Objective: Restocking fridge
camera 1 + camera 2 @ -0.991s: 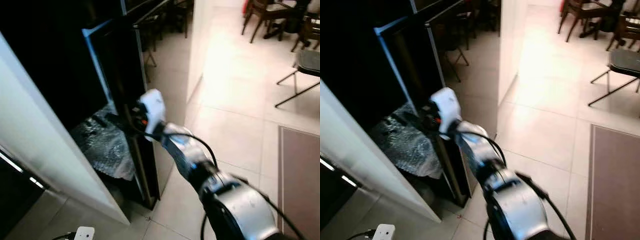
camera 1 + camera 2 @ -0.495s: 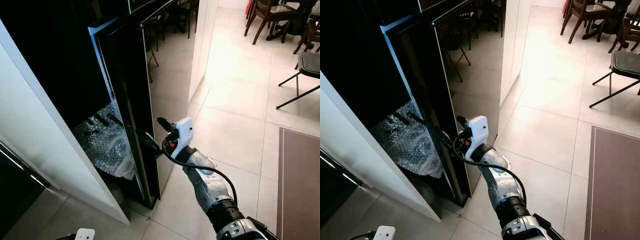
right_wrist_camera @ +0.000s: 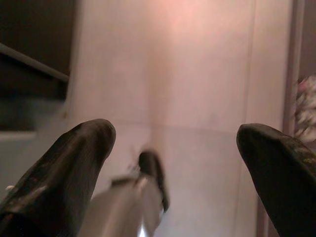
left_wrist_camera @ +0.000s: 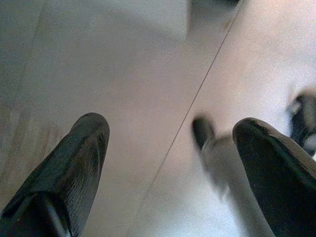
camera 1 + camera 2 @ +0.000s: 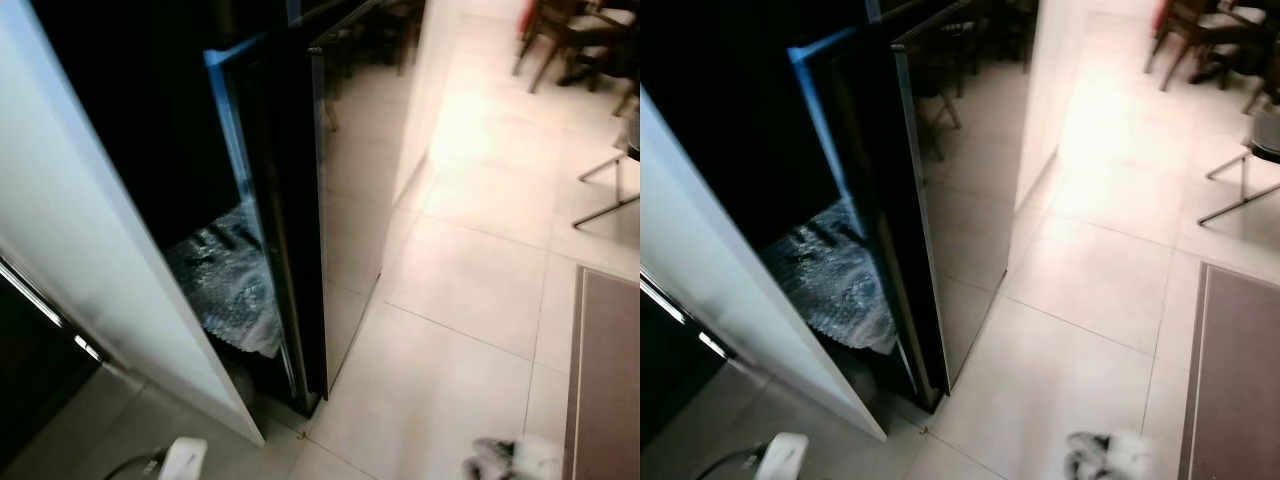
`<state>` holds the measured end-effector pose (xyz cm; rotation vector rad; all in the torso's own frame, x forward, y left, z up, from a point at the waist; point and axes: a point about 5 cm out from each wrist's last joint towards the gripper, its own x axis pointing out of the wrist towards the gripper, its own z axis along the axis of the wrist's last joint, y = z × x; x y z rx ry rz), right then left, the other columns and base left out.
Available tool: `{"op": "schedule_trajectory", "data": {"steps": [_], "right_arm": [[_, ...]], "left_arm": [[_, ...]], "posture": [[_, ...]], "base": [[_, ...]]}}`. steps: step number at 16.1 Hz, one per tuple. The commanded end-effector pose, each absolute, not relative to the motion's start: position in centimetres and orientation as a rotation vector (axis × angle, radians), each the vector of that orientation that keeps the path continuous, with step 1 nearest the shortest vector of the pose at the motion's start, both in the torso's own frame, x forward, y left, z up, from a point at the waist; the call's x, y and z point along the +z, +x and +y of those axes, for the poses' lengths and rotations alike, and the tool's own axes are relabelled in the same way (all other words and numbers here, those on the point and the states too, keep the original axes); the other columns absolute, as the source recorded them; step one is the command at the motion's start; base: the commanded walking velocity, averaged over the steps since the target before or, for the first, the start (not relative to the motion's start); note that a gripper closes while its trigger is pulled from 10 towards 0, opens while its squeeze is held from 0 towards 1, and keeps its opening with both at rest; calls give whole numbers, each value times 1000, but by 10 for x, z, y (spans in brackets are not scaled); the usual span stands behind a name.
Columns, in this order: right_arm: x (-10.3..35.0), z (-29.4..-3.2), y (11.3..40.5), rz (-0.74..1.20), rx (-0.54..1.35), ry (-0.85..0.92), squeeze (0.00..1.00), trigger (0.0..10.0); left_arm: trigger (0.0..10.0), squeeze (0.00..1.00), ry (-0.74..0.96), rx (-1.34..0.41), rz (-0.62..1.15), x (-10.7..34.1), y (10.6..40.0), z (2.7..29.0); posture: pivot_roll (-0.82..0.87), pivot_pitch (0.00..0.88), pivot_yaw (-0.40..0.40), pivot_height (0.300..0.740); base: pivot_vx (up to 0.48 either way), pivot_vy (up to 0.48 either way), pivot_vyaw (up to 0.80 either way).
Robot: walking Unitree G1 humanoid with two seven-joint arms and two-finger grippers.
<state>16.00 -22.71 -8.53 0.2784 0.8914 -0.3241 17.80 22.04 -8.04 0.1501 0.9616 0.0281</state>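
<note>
Glossy black fridge door (image 5: 345, 190) mirrors the smooth, pale tiled floor (image 5: 470, 300); at its 8 o'clock, crinkled bubble wrap (image 5: 225, 285), probably plastic

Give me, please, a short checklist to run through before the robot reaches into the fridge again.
1. Fridge door closed: not ok.
2. Bubble wrap lying in the gap beside the fridge, possibly in the way: not ok.
3. Left gripper open, nothing between its fingers: ok.
4. Right gripper open, nothing between its fingers: ok.
5. Item to restock in hand: not ok.
6. Shelf space inside the fridge: cannot tell.
</note>
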Motion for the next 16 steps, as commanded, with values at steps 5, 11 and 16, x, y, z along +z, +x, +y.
{"op": "schedule_trajectory", "data": {"steps": [5, 11, 16], "right_arm": [[-99, -228, 128, 1004, -415, 278, 0, 10000], [-100, -217, 131, 1034, -296, 190, 0, 10000], [-100, -214, 132, 1048, -261, 160, 0, 10000]], "left_arm": [[10000, 0, 207, 43, 1047, -86, 157, 240], [10000, 0, 212, 42, 1041, -85, 158, 242], [10000, 0, 197, 60, 1039, -85, 157, 243]], "posture": [[-2, 10, 71, 740], [10, 0, 73, 740], [34, 25, 67, 740]], "base": [[0, 0, 0], [0, 0, 400], [0, 0, 800]]}}
